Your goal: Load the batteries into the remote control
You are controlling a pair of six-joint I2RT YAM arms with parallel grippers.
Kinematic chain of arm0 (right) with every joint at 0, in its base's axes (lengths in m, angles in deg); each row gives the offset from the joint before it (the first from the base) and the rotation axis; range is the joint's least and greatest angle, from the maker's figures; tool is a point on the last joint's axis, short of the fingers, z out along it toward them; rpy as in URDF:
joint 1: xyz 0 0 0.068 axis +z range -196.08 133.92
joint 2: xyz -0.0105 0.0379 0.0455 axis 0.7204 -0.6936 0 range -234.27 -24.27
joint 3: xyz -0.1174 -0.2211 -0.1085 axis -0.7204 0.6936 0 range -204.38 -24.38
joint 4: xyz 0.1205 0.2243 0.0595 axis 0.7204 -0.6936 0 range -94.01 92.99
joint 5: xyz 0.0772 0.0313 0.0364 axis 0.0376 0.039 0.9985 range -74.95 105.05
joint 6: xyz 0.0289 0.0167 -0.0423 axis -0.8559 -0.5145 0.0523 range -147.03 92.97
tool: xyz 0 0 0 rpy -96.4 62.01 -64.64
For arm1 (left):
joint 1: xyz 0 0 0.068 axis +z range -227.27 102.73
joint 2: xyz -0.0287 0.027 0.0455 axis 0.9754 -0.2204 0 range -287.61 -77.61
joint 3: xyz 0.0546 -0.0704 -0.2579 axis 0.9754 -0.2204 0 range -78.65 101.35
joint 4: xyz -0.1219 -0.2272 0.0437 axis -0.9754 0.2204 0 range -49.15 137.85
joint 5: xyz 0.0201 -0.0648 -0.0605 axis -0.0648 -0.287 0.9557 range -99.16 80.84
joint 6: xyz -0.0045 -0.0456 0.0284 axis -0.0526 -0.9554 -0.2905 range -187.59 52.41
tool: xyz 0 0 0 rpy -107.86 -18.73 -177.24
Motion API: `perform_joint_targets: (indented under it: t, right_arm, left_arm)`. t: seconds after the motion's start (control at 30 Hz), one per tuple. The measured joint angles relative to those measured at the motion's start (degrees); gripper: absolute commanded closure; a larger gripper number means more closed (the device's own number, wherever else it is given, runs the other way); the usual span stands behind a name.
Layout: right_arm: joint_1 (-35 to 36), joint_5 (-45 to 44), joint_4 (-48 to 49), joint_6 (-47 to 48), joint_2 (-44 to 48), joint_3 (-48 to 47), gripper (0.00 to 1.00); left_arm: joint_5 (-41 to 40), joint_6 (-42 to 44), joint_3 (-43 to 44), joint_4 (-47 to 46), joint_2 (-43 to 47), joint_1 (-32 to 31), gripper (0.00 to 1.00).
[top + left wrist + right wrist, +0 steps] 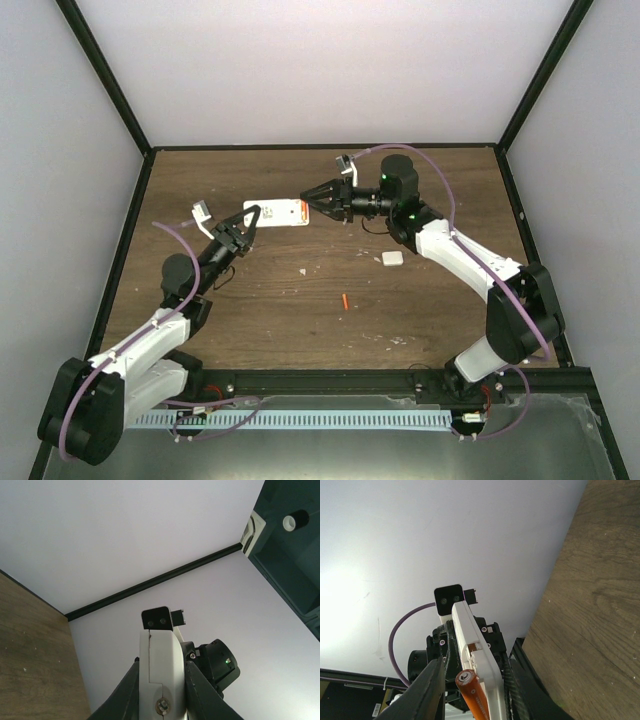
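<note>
The white remote control (272, 214) is held off the table between both arms, an orange patch at its right end. My left gripper (250, 219) is shut on its left end; in the left wrist view the remote's (161, 665) white edge fills the gap between the fingers (122, 700). My right gripper (308, 204) is at the remote's right end and holds an orange battery (476, 696) against the open compartment of the remote (470, 635). A second orange battery (344, 301) lies on the table in front of the arms' reach.
A small white square piece (392, 258) lies on the brown table under my right forearm. Black frame posts and pale walls close in the table (300, 320) on three sides. A black rail runs along the near edge.
</note>
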Motion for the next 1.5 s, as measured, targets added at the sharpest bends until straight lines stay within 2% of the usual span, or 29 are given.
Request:
perform_joint_targets:
  t: [1.5]
  right_arm:
    - [0.37, -0.72, 0.83, 8.07, 1.75, 4.66, 0.87]
  left_arm:
    - [0.44, 0.94, 0.39, 2.69, 0.39, -0.66, 1.00]
